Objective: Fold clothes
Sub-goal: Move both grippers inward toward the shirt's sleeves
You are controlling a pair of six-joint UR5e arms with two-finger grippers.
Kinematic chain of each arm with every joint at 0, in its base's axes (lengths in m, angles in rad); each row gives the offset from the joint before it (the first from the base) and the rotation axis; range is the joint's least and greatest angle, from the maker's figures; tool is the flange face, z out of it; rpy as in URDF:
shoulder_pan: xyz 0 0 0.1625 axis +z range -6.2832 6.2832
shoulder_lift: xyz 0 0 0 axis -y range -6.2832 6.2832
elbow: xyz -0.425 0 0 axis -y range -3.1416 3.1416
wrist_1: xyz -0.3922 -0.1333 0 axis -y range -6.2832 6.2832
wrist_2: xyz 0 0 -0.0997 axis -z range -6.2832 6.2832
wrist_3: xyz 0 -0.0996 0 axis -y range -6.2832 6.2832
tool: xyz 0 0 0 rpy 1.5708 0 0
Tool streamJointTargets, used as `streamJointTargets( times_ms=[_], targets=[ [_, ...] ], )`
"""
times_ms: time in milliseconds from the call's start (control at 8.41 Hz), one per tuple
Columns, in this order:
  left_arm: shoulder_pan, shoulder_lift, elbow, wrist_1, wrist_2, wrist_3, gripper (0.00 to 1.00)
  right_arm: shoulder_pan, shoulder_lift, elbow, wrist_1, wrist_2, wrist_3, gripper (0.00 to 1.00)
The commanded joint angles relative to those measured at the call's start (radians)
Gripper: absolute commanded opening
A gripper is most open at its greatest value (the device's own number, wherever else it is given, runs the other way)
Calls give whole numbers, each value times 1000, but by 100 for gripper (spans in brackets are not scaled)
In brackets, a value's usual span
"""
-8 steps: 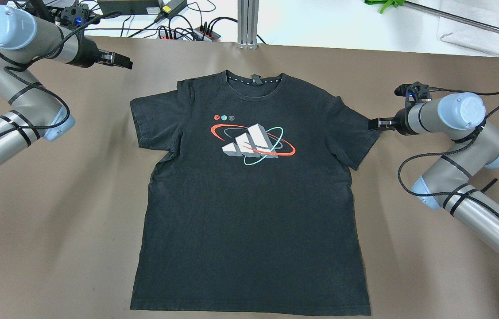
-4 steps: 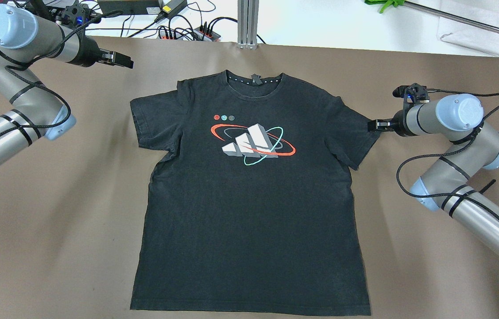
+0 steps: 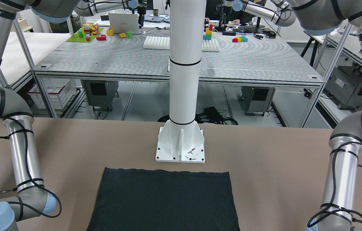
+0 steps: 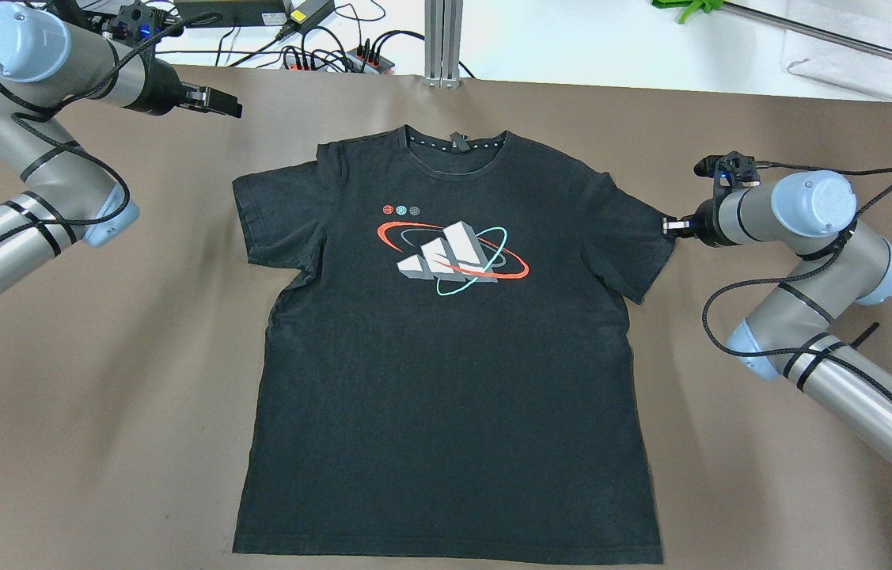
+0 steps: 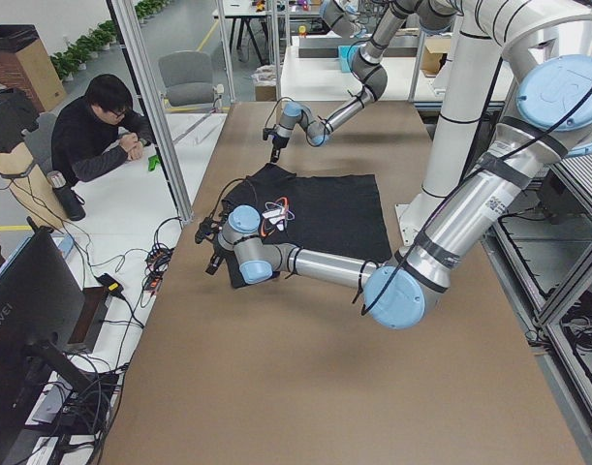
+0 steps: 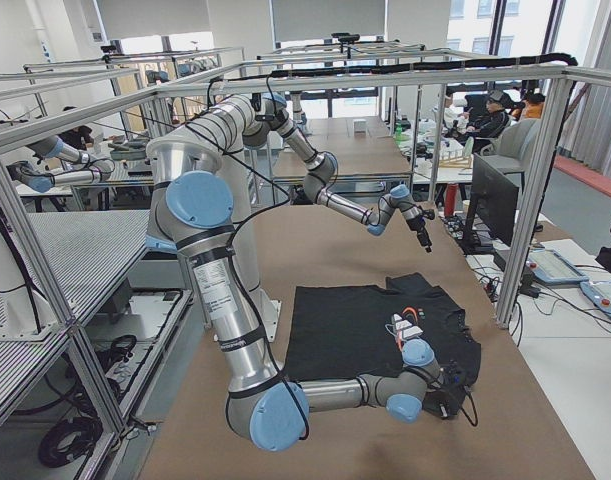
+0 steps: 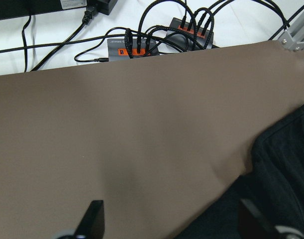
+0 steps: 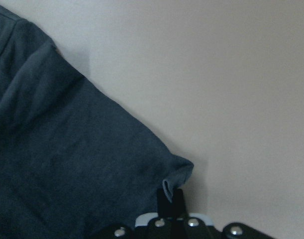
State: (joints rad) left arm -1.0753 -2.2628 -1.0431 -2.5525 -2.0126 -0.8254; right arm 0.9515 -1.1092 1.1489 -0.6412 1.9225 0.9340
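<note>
- brown table (image 4: 97, 412) fills the overhead view. power strips (image 4: 335, 57) and cables sit past its far edge. the white pole (image 3: 184, 64) stands on its base plate at the robot's side.
- left gripper (image 4: 222, 105): we see it above bare table near the far edge, apart from the shirt and touching nothing. the wrist view shows its fingers (image 7: 94, 219) spread wide with nothing between them.
- t-shirt (image 4: 446, 380): black, flat and face up mid-table, unfolded. collar points to the far edge and the bottom hem lies just in front of the pole's base plate. red/teal/white print on the chest.
- right gripper (image 4: 667, 227): low at the outer corner of the sleeve (image 4: 635, 237) on its side. the wrist view shows the jaws together, pinching the hem corner, which curls up a bit.
</note>
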Motion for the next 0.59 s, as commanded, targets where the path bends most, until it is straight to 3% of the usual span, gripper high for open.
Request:
streamJointTargets(
  times_ms=[0, 238, 476],
  targets=[
    [0, -12, 0, 1, 0, -14, 94, 7, 15, 55, -3, 18, 17, 0],
    [-2, -12, 0, 5, 0, -14, 94, 50, 40, 84, -8, 117, 37, 0],
    [-2, -12, 0, 5, 0, -12, 94, 49, 86, 101, -40, 118, 43, 0]
  ],
)
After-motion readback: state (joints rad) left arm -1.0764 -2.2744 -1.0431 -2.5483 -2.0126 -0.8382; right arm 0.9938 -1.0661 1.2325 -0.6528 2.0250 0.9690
